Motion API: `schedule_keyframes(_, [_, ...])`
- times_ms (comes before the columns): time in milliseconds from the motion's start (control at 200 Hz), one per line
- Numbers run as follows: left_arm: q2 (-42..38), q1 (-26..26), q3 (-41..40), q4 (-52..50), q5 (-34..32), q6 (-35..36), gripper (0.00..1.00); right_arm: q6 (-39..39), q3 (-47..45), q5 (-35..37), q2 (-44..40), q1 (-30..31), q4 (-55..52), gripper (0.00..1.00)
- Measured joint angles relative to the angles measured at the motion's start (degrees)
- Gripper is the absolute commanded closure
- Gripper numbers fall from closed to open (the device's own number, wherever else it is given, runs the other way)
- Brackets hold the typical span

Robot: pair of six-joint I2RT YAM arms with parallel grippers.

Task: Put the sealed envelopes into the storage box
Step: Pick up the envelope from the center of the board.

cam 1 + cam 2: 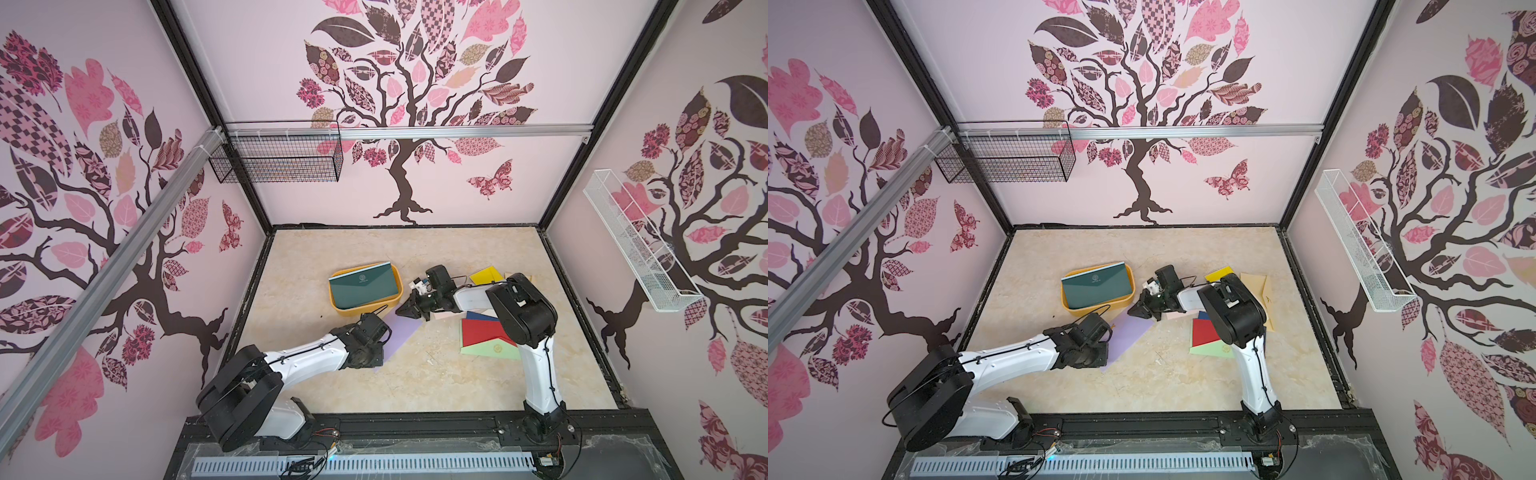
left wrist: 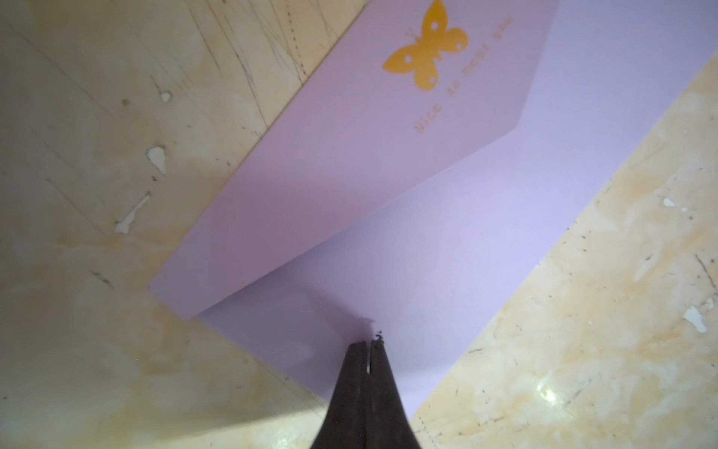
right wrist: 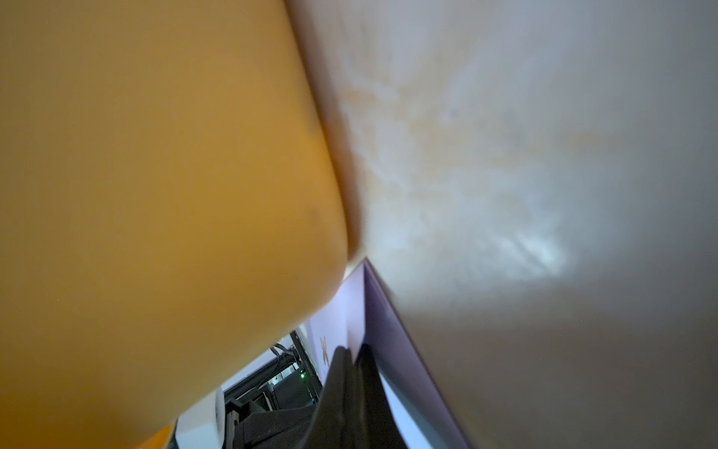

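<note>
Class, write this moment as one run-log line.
left hand: shut on lilac envelope | right hand: shut on it | storage box: dark green envelope inside

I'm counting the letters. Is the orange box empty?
No, a dark green envelope lies inside the orange storage box.

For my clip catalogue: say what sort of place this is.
Probably a robot test booth, not a real room: tree-decal walls box in a marble-look tabletop, and the left arm and right arm stand on a front rail.
</note>
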Motion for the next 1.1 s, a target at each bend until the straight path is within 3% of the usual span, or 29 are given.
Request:
schedule_keyframes(85, [-0.5,0.0,-0.2,0.2,0.0,0.0,1.00,-0.6,0.0,0.0,0.0,0.0,0.0,1.00])
schedule_keyframes(280, [-4.1,0.0,-1.7,-0.3,1.5,1.3,0.61,-4.0,-2.8,-0.4,-0.6,0.0,3.1,1.00])
schedule_keyframes(445, [-15.0,0.0,-0.7,-6.1,2.9,3.2,0.46,-6.8,-8.3,-0.3,-3.5,0.1,6.4,1.00])
schedule_keyframes(580, [-22.8,0.4,3.2,-8.8,3.3,4.4,0.42,-9.0,-12.0,0.0,-5.9,0.1,7.8,1.00])
schedule_keyframes(715, [-24.8,3.1,6.2,-9.7,4.9,6.4,0.40,-10.7,-14.9,0.0,-9.3,0.1,9.6,1.00])
schedule_keyframes(865, [-19.9,7.0,8.8,-10.9,8.5,10.1,0.38,-12.9,-18.6,-1.5,-15.2,0.1,13.6,1.00])
schedule_keyframes(1100, [-10.2,7.3,16.4,-14.0,13.7,16.7,0.37,-16.6,-22.9,-5.3,-22.9,0.1,19.3,1.00])
